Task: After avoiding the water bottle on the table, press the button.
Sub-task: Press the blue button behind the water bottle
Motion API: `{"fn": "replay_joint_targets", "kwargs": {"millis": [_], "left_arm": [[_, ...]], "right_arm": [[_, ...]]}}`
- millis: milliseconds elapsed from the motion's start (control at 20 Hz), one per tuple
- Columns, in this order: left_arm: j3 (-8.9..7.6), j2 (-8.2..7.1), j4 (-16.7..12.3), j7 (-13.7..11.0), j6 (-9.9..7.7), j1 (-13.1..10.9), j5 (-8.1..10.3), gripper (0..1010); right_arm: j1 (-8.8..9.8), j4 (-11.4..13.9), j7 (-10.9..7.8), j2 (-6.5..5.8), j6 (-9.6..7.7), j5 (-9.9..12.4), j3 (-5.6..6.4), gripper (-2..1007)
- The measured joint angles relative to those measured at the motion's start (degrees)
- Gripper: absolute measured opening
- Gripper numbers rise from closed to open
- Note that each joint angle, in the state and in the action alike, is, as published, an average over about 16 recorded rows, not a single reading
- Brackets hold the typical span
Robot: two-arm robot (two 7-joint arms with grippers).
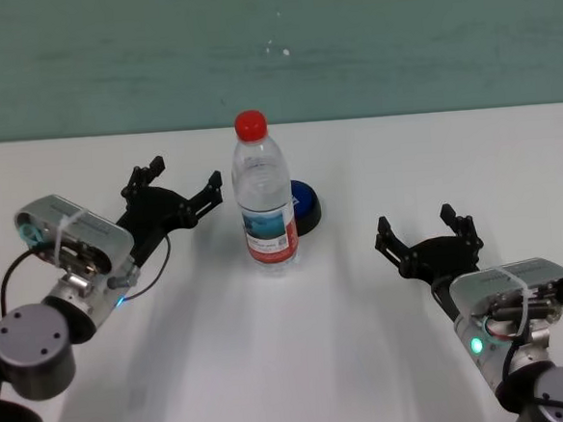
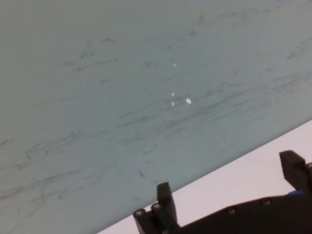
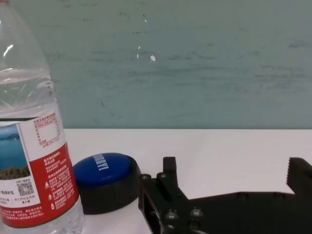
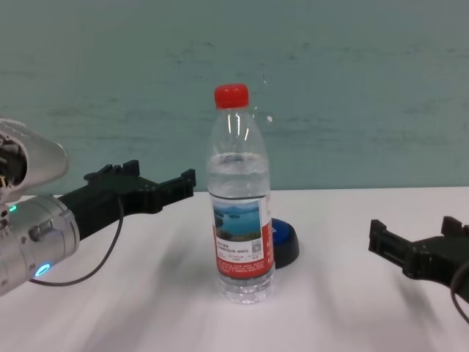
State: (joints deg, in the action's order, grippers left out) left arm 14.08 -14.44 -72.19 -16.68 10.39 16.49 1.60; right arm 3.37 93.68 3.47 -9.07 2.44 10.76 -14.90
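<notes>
One water bottle (image 1: pixel 264 195) stands upright near the middle of your white desk (image 1: pixel 302 364), its long axis vertical and its red cap on top, label facing you. One button (image 1: pixel 305 204), a low blue dome on a wider black base, sits flat just behind the bottle and a little to its right; from your head view and chest view the bottle hides its left part, so you cannot tell whether the two touch.

Your left hand (image 1: pixel 175 186) hovers above the desk to the left of the bottle, about level with its upper half, fingers spread wide and holding nothing. Its wrist view gives you only the finger ends against the teal wall (image 2: pixel 122 97) and a strip of desk.

Your right hand (image 1: pixel 426 232) sits low over the desk, well to the right of the bottle and nearer to you than the button, fingers also spread wide and empty. Its wrist view cuts off the bottle's top and left side.
</notes>
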Motion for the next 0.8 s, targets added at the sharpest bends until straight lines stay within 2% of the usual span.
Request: {"fn": "replay_joint_targets", "kwargs": {"millis": [800], "left_arm": [[1.1, 0.75, 2.0, 0.0, 0.23, 1.7, -0.59, 1010]], "right_arm": [[0.0, 0.0, 0.0, 0.0, 0.0, 0.0, 0.0, 1004]]}}
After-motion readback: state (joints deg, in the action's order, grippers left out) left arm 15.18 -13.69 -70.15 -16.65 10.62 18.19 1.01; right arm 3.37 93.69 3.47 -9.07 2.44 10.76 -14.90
